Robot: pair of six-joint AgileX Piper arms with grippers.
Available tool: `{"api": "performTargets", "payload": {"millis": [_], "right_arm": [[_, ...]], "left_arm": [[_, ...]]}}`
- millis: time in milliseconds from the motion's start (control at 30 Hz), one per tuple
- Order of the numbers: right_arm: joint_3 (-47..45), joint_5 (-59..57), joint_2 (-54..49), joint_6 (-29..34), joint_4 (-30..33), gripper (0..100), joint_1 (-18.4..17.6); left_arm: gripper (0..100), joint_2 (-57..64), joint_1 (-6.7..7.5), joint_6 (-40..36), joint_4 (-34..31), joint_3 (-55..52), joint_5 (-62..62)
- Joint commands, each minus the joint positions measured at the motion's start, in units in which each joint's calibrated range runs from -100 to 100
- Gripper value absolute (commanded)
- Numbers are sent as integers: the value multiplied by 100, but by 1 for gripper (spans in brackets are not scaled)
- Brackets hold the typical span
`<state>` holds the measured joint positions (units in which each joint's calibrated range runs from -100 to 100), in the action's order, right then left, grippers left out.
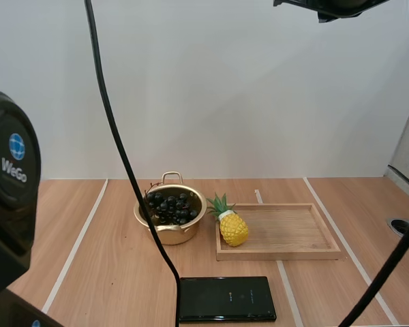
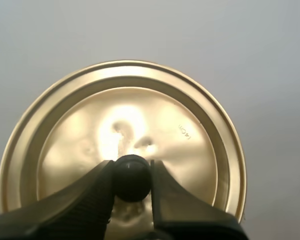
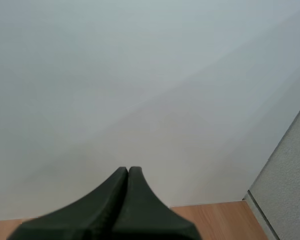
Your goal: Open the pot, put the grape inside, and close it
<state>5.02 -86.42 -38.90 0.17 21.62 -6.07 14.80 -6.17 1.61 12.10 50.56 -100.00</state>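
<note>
I judge the closing step to be in hand: the round, shiny gold metal pot (image 1: 170, 235) stands open on the pale wooden table (image 1: 95, 272), and the bunch of dark purple-black grapes (image 1: 169, 206) already lies inside it, filling the bowl up to about the rim. My left gripper (image 2: 132, 170) is pinching the small black ball knob (image 2: 132, 178) of the round gold metal lid (image 2: 155, 115), one finger on each side of it. In my left wrist view the lid's face hangs square before me with only plain pale wall behind, so I take it to be held up, well clear of the pot. My right gripper (image 3: 128, 172) is pressed together on nothing, its fingers lying as one dark wedge aimed at the wall above the table's far edge. The next move, as I read it, calls for carrying the lid over the pot, centring it over the rim, levelling it, and lowering it until it seats all round before I let go of the knob; a grape standing proud of the rim could keep it from sitting flat. Just beside the pot, the shallow rectangular wooden tray (image 1: 286, 228) holds a yellow toy pineapple with a green crown (image 1: 233, 228) at its near-left end, and the rest of the tray is bare. A flat black rectangular slab (image 1: 226, 298) lies on the table nearer to me.
</note>
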Motion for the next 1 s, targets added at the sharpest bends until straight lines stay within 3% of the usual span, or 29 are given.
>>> {"api": "performTargets", "payload": {"millis": [0, 500, 967], "right_arm": [[36, -16, -300, 24, 76, 0, 23], [36, -16, -511, 24, 65, 0, 23], [36, -210, -511, 24, 53, 0, 23]], "left_arm": [[0, -14, -8, 115, 427, -561, 0], [0, 691, -8, 1209, 1294, -3989, 0], [0, 956, 1, 1948, 1547, -6992, 214]]}}
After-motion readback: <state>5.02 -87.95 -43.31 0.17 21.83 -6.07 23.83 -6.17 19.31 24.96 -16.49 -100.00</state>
